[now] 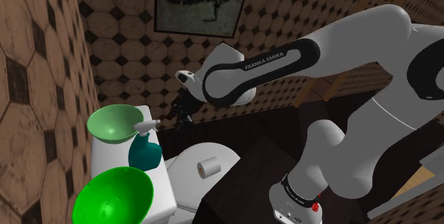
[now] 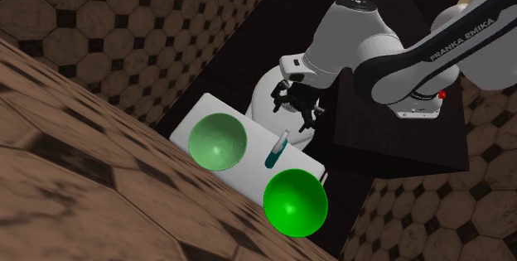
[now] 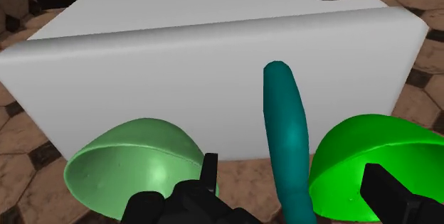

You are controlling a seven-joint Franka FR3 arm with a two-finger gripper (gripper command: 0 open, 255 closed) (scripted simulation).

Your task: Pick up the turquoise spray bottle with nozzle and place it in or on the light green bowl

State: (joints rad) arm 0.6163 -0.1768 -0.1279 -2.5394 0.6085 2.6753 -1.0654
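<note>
The turquoise spray bottle (image 1: 146, 151) with a white nozzle stands on a white toilet tank (image 1: 162, 176), between two bowls. The light green bowl (image 1: 114, 123) sits just behind it, toward the wall. My black gripper (image 1: 182, 109) hangs open a short way off to the shoulder view's right of the bottle, touching nothing. From the second exterior view the gripper (image 2: 301, 108) hovers above the bottle (image 2: 276, 147). In the wrist view the bottle (image 3: 286, 130) stands ahead of the gripper (image 3: 295, 187), between its spread fingers (image 3: 210, 174), beside the light green bowl (image 3: 135, 162).
A brighter green bowl (image 1: 114, 195) sits on the tank's near end, on the bottle's other side. A toilet paper roll (image 1: 208, 166) lies on the white toilet lid. Tiled walls close in behind the tank, and a dark cabinet (image 1: 249, 151) stands by the stand.
</note>
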